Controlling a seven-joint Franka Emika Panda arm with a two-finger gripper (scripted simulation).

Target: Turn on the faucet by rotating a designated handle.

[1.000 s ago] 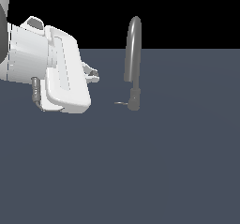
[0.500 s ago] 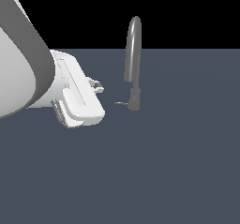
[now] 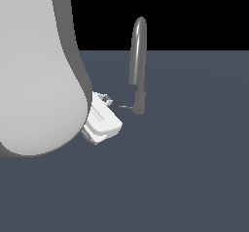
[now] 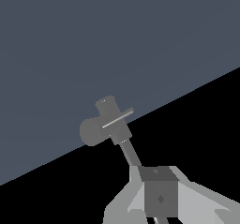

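I see the faucet (image 3: 138, 61) standing on the dark grey surface (image 3: 194, 153), toward its far edge. Its handle (image 3: 126, 107) juts sideways from the base toward the exterior view's left. My gripper (image 3: 103, 119) sits near that handle, apart from it. I cannot tell how wide its fingers are, since the arm (image 3: 34, 66) blocks most of it.

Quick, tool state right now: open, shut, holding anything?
Tool: cannot be told; the arm hides its fingers. It holds nothing visible and sits apart from the handle on the faucet.
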